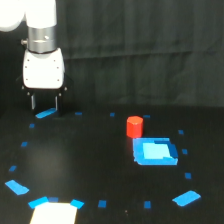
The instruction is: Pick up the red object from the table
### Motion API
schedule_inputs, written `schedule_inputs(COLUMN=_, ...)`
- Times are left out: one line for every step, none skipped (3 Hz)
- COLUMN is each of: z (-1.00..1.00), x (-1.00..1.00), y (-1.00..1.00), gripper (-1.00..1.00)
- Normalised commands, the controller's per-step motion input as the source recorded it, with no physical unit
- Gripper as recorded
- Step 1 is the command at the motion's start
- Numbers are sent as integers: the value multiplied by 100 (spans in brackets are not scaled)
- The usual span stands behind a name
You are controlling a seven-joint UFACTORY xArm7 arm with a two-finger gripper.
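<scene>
The red object (134,126) is a small upright red-orange cylinder standing on the black table (90,165), right of centre, just behind the blue square patch (155,151). My gripper (45,103) hangs at the far left of the exterior view, under a white body (44,70). Its two dark fingers point down with a gap between them and nothing held. It is well to the left of the cylinder and a little farther back, its tips just above the table near a blue tape piece (45,113).
Small blue tape pieces ring the table, with larger ones at the front left (16,187) and front right (186,198). A pale rectangle (54,213) lies at the front edge. A dark curtain (140,50) closes off the back.
</scene>
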Motion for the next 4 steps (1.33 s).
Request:
schedule_inputs(z=-49, x=88, y=15, gripper=100)
schedule_inputs(z=-50, x=100, y=2, gripper=100)
schedule_inputs(z=-44, x=100, y=7, gripper=100)
schedule_inputs(z=-100, x=100, y=67, gripper=100)
